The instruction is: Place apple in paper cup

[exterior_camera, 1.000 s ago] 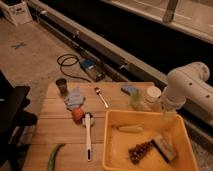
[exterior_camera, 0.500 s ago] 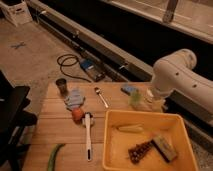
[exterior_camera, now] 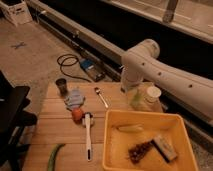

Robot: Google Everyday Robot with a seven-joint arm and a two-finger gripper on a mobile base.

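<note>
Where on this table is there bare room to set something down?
The table is bare along its left edge, between the blue cloth, apple and green vegetable, and in a patch between the spoon and green glass. The far right corner is crowded: the tool hangs there by the glass and paper cup.

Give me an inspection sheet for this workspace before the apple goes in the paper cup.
Surface: wooden table.
Job's things: apple next to blue cloth; paper cup upright at the far right, apart from it.
Clutter: grey cup, spoon, white-handled tool, green vegetable, green glass, part-filled yellow bin.
Grippers: gripper over the far edge by the green glass, away from the apple.
Cables: black coil on the floor.
Surroundings: black chair at left.
</note>
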